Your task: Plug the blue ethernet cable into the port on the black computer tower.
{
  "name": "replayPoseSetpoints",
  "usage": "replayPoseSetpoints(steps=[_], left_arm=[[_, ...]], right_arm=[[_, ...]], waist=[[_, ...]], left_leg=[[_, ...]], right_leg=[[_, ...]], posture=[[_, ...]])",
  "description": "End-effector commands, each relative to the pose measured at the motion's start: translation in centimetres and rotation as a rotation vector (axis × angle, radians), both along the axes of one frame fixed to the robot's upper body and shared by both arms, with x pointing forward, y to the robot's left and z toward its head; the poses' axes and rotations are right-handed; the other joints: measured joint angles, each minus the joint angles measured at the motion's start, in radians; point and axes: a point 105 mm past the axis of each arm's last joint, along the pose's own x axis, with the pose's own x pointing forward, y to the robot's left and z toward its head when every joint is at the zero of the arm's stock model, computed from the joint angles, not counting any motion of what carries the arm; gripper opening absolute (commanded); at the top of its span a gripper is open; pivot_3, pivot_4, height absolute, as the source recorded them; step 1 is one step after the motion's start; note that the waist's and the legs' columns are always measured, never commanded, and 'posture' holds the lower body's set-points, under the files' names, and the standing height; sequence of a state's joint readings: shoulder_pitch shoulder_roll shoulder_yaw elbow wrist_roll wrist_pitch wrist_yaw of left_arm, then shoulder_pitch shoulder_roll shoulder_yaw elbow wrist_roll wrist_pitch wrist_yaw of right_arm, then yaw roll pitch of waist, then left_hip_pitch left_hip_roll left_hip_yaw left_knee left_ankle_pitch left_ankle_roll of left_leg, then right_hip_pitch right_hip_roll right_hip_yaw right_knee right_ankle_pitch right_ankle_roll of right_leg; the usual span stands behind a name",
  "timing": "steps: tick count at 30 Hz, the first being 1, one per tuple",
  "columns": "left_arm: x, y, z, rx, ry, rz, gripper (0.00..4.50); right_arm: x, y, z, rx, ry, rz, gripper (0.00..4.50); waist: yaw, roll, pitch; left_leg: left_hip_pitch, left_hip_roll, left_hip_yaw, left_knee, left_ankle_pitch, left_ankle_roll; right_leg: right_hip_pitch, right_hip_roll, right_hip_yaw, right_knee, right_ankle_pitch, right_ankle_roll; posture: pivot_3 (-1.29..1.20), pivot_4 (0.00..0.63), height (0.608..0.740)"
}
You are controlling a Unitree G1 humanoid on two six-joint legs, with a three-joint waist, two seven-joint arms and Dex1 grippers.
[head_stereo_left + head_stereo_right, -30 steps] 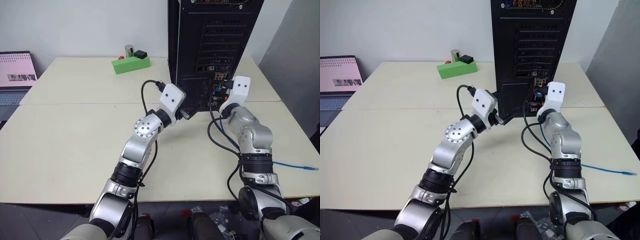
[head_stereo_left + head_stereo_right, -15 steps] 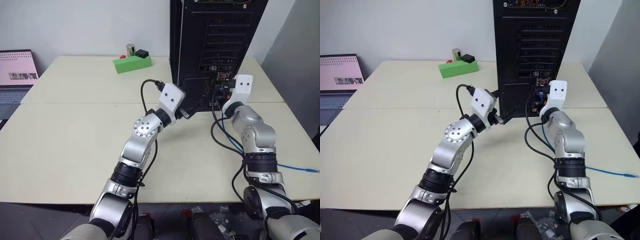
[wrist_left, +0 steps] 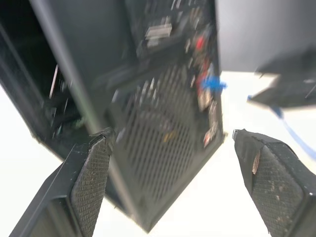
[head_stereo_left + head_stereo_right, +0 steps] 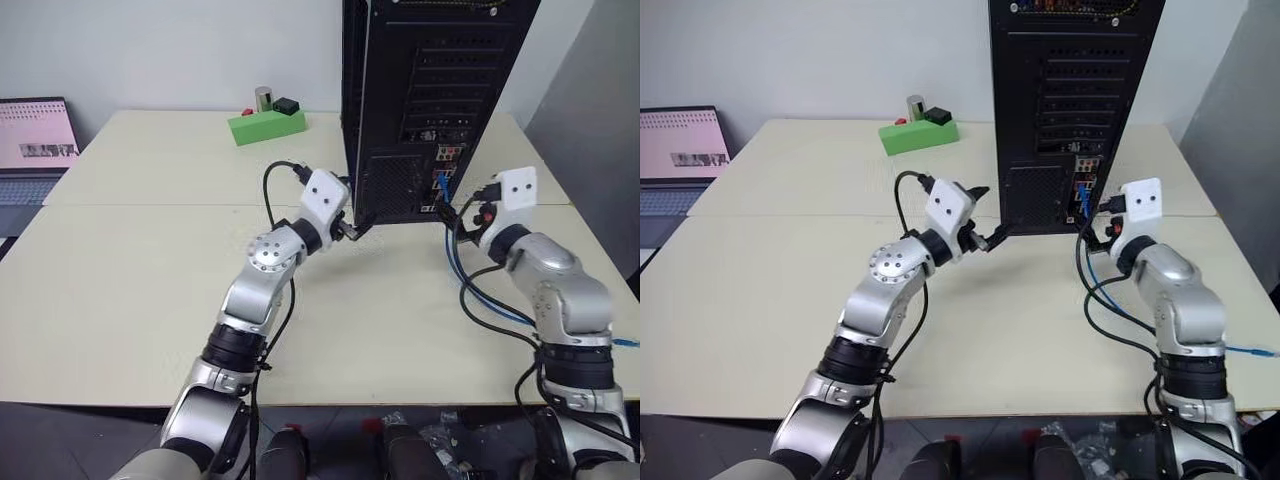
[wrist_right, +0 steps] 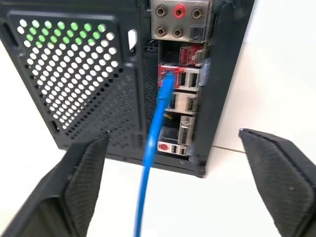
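The black computer tower (image 4: 440,60) stands at the table's far middle with its rear panel facing me. The blue ethernet cable (image 5: 153,143) runs up into the port (image 5: 168,76) beside the USB sockets, and its plug sits in it. From there it hangs down and trails off across the table to the right (image 4: 1240,350). My right gripper (image 5: 173,134) is open with nothing between its fingers, a short way back from the panel and to its right (image 4: 478,203). My left gripper (image 4: 357,205) is open at the tower's lower left corner, facing the mesh vent (image 3: 163,123).
A green block (image 4: 265,124) carrying a small cylinder and a black part sits at the back left. A laptop (image 4: 35,140) is at the far left edge. Black arm cables (image 4: 470,290) loop on the table beside my right arm.
My right gripper has opened and drawn back and to the right from the rear panel, leaving the blue cable in the port. My left gripper has shifted slightly left.
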State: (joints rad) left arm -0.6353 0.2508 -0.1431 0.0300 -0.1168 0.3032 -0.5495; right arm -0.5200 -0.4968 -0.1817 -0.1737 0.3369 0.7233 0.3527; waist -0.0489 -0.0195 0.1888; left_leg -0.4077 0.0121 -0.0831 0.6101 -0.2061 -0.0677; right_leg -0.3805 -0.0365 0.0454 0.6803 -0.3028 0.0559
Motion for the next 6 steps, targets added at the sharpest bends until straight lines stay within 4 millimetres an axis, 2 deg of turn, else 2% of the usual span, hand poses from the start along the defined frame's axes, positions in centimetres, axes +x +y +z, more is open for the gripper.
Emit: replayPoseSetpoints(steps=[1, 6], left_arm=[[-0.6, 1.8, 2.0, -0.016, -0.024, -0.015, 4.08], [-1.0, 3.6, 2.2, 0.023, -0.025, -0.026, 4.08]], right_arm=[[-2.0, -0.4, 3.0, -0.008, -0.076, 0.150, 4.49], [-4.1, 0.0, 4.0, -0.042, -0.095, 0.326, 4.49]], waist=[[0.001, 0.000, 0.000], [0.002, 0.000, 0.000]], left_leg=[[0.000, 0.000, 0.000, 0.000, 0.000, 0.000], [0.000, 0.000, 0.000, 0.000, 0.000, 0.000]], right_leg=[[0.000, 0.000, 0.000, 0.000, 0.000, 0.000], [0.001, 0.000, -0.001, 0.000, 0.000, 0.000]], posture=[[0.00, 0.150, 0.740], [0.00, 0.150, 0.740]])
